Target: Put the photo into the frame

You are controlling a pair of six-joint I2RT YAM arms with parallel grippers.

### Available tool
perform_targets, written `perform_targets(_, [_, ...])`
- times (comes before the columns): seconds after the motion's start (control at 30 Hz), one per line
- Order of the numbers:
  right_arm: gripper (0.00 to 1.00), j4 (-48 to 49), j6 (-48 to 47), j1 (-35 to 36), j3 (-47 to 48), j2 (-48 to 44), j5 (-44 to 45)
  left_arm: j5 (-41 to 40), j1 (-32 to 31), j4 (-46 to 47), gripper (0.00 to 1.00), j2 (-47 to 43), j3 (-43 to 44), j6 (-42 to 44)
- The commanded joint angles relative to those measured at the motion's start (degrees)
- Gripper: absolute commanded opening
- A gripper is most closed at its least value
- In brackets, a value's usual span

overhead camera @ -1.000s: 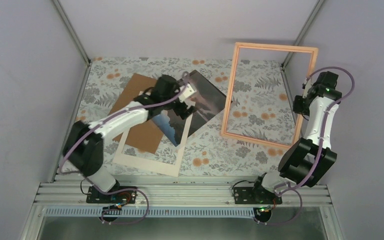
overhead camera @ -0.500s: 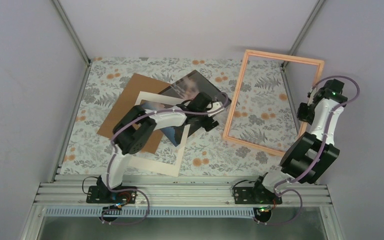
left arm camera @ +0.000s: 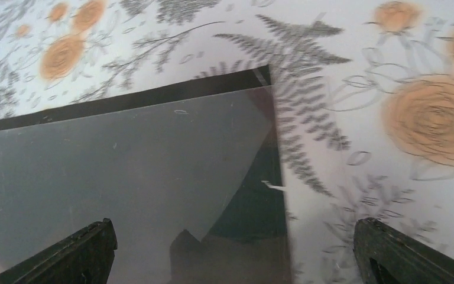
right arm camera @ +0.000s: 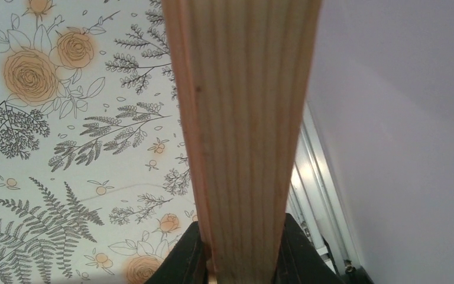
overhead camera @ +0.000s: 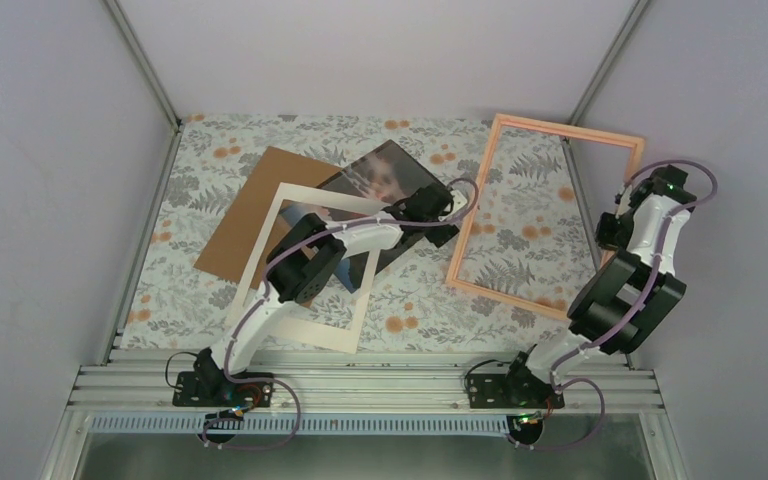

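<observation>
Top view: the left gripper (overhead camera: 438, 222) has swung from the middle of the photo (overhead camera: 375, 180) to its right corner; the photo lies flat mid-worktop (overhead camera: 410, 300); the frame (overhead camera: 570, 130) is still on the right side, tipped up in the right gripper (overhead camera: 610, 230). Left wrist: jaws wide open astride that corner, nothing held; a pickup looks next. Right wrist: gripper clamped on the frame's wooden rail.

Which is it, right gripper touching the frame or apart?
Touching. The right wrist view shows the frame with its wooden rail clamped in the right gripper, both black jaws pressed against its sides with no gap.
</observation>
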Motion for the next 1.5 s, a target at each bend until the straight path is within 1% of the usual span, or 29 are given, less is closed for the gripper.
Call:
perform_targets(0.0, [0.03, 0.9, -0.4, 0.1, 1.6, 1.7, -2.6, -6.9, 2.4, -9.8, 0.99, 4.4, 0.1, -3.7])
perform_targets(0.1, [0.03, 1.5, 0.0, 0.2, 0.6, 1.9, -3.5, -8.6, 4.1, -11.2, 0.98, 4.1, -1.4, -5.9])
perform_targets(0.13, [0.03, 1.8, 0.1, 0.3, 0.2, 3.2, -3.6, -9.2, 4.6, -11.5, 0.97, 3.8, -2.0, -6.4])
perform_targets(0.33, [0.03, 3.5, 1.3, 1.7, -1.7, 5.1, -4.7, -9.8, 8.4, -13.6, 0.95, 2.5, -4.1, -8.6])
perform_targets(0.53, [0.03, 6.1, 3.6, 6.5, -2.2, 8.1, -5.7, -9.6, 12.0, -13.5, 0.94, -0.9, -8.1, -9.4])
perform_targets(0.7, [0.03, 8.5, 5.2, 10.4, -2.1, 12.1, -8.3, -9.5, 14.5, -13.1, 0.94, -4.1, -12.0, -9.6])
perform_targets(0.87, [0.04, 10.5, 7.5, 13.8, -1.9, 17.2, -12.1, -10.4, 15.7, -10.7, 0.94, -8.3, -17.8, -10.0])
perform_targets(0.97, [0.04, 11.8, 8.2, 16.0, -1.7, 19.6, -12.7, -11.4, 16.5, -9.7, 0.93, -10.5, -20.5, -10.3])
perform_targets(1.1, [0.04, 13.2, 9.2, 17.7, -0.8, 22.7, -13.2, -11.4, 17.2, -9.2, 0.93, -12.3, -21.3, -10.6])
perform_targets(1.2, [0.04, 14.3, 9.6, 18.5, -0.2, 24.9, -12.7, -9.2, 17.3, -8.8, 0.93, -14.2, -21.2, -10.8])
perform_targets(1.33, [0.09, 14.5, 9.5, 18.6, 0.7, 26.6, -12.7, -4.3, 17.5, -9.1, 0.95, -17.4, -20.5, -10.9])
perform_targets(1.4, [0.15, 14.3, 9.3, 18.6, 1.3, 26.9, -13.1, -1.6, 18.0, -9.7, 0.96, -19.1, -20.2, -10.9])
perform_targets(1.47, [0.23, 14.0, 8.9, 18.6, 1.9, 27.2, -13.2, 3.0, 18.7, -9.9, 1.0, -21.5, -20.6, -10.4])
